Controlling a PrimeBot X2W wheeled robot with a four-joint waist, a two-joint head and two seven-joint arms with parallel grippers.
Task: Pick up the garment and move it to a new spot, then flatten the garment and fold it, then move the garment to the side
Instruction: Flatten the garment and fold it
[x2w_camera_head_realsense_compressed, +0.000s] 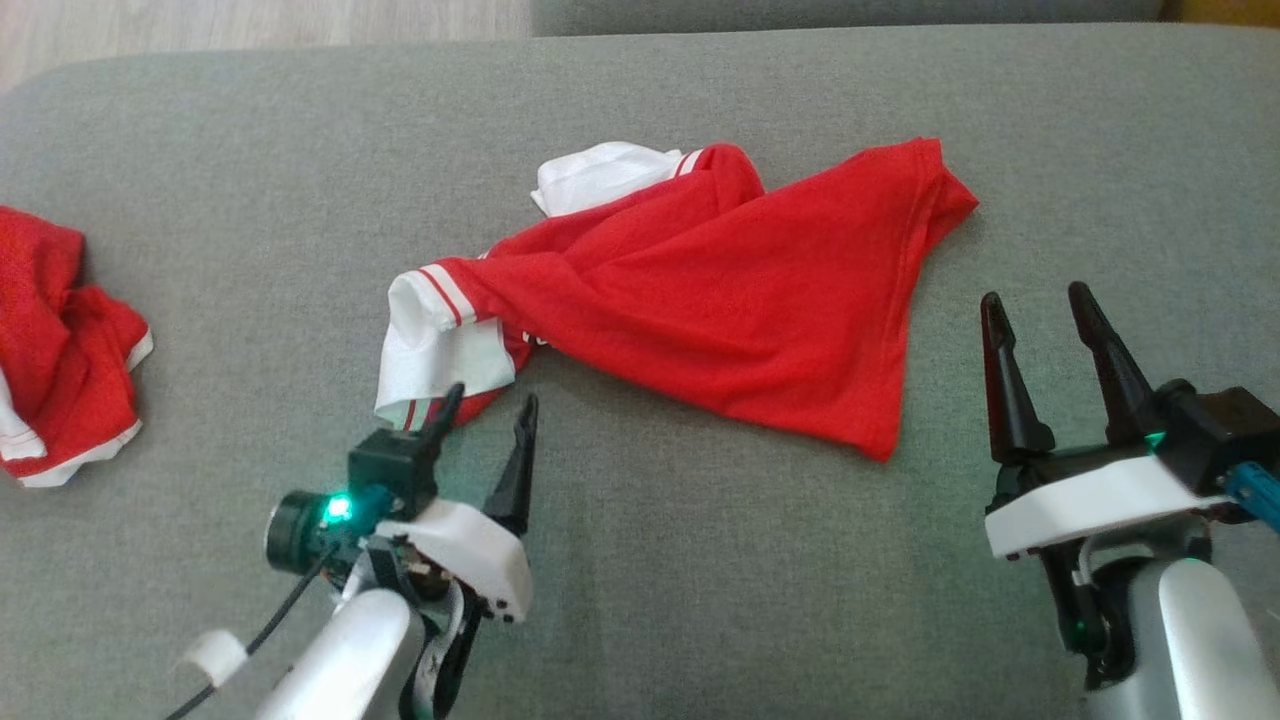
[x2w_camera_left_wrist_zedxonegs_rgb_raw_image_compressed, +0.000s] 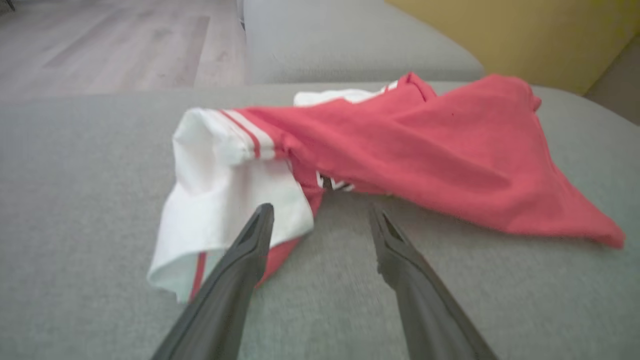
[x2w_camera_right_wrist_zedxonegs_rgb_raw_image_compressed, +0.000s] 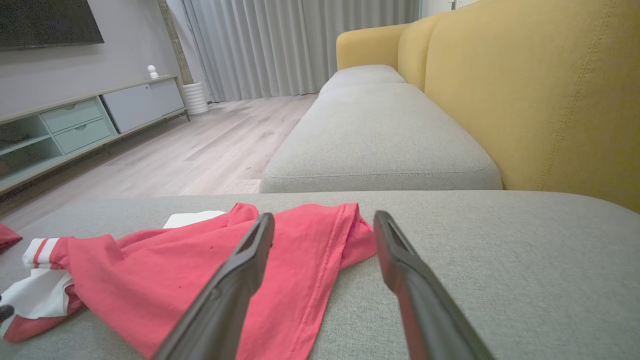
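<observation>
Red-and-white bundle (x2w_camera_head_realsense_compressed: 60, 340) at the far left of the grey cushion (x2w_camera_head_realsense_compressed: 250, 200). It's crumpled, with white trim along its lower edge, well apart from everything else. Wood floor (x2w_camera_head_realsense_compressed: 250, 30) past the cushion's far edge, upper left.

Left gripper (x2w_camera_head_realsense_compressed: 492, 397) is lower left of centre, jaws wide, fingers aimed at the near-left end of the garment (x2w_camera_head_realsense_compressed: 700, 290). The tip on the view's left overlaps the hem of the white sleeve (x2w_camera_head_realsense_compressed: 440, 350); touching or just above it, can't tell. The other tip is over bare cushion, just beside the red edge. In the left wrist view there's grey fabric between the two fingers, and a bit of print (x2w_camera_left_wrist_zedxonegs_rgb_raw_image_compressed: 332, 182) shows where sleeve meets body.

Garment is a red shirt with white sleeves and red stripes, lying mid-cushion, held by neither gripper. Not flat: bunched and twisted into a rough triangle, wide end to the right, bottom corner pointing toward the robot. Second sleeve (x2w_camera_head_realsense_compressed: 600, 175) peeks out on the far side, upper left of the red body.

Right gripper (x2w_camera_head_realsense_compressed: 1035, 297) is lower right, jaws wide, fingers pointing up the view, near the garment's right hem but apart from it. In the right wrist view the red hem runs behind the left finger, with mostly red cloth between the tips.

Further right in that view is a yellow backrest (x2w_camera_right_wrist_zedxonegs_rgb_raw_image_compressed: 550, 100), with a second seat pad (x2w_camera_right_wrist_zedxonegs_rgb_raw_image_compressed: 380, 135) ahead.
</observation>
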